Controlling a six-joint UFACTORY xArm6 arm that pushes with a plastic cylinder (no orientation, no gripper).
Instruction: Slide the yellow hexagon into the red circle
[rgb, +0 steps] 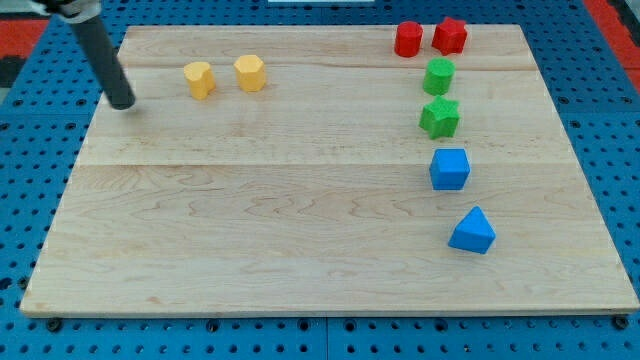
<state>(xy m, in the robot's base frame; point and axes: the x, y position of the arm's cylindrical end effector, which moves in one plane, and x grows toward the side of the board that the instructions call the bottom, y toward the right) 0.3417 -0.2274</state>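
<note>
The yellow hexagon (250, 72) sits near the board's top left, with a second yellow block (200, 79) just to its left. The red circle (408, 39) sits at the top right, with a red star-like block (450, 35) beside it on the right. My tip (121, 102) rests on the board at the view's left, a little left of and below the second yellow block, apart from both yellow blocks. The rod slants up to the view's top left.
A green circle (438, 75) and a green star (440, 117) lie below the red circle. A blue cube (449, 168) and a blue triangle (472, 231) lie further down the right side. The wooden board (300, 220) lies on a blue perforated table.
</note>
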